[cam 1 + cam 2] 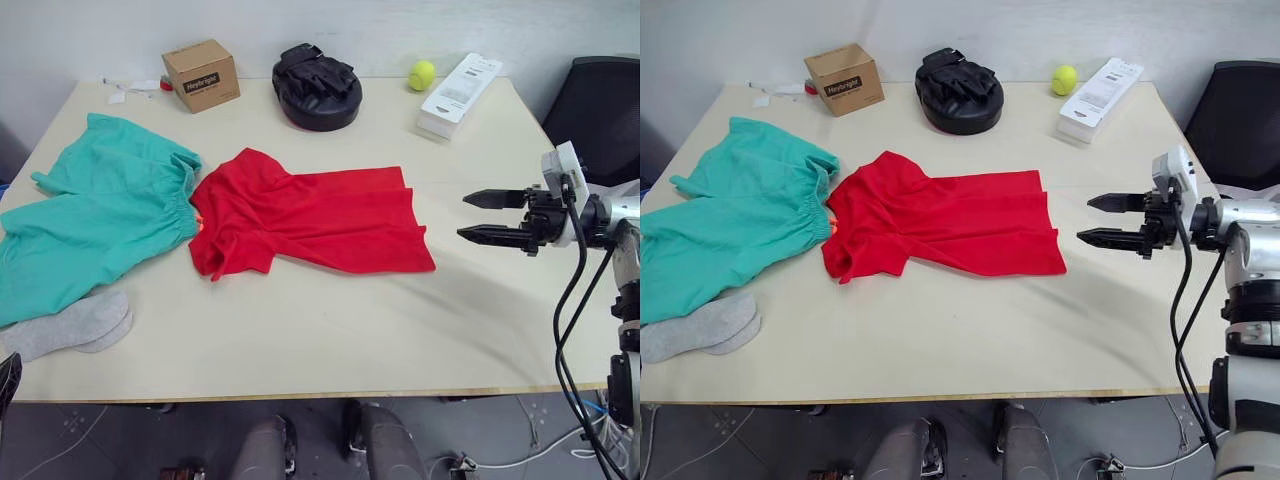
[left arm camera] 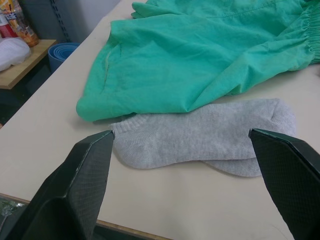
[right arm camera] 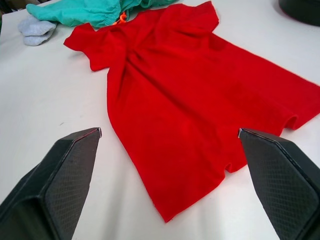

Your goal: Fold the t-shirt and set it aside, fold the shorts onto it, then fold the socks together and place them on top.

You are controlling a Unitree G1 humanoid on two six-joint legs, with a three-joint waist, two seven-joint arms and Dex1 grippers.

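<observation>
One t-shirt, one pair of shorts and two socks lie unfolded on the counter (image 1: 330, 340).

The red t-shirt (image 1: 315, 220) lies flat at the centre; the green shorts (image 1: 95, 225) touch it at 9 o'clock, and the two grey socks (image 1: 70, 325) overlap at 8 o'clock beside the shorts. The right hand (image 1: 478, 215) hovers at 3 o'clock, fingers spread, empty. The left hand (image 2: 180, 180) faces the socks, wide open, holding nothing. Two boxes (image 1: 201, 75), one black mitt (image 1: 316, 87) and one ball (image 1: 422, 74) sit at 12.
</observation>
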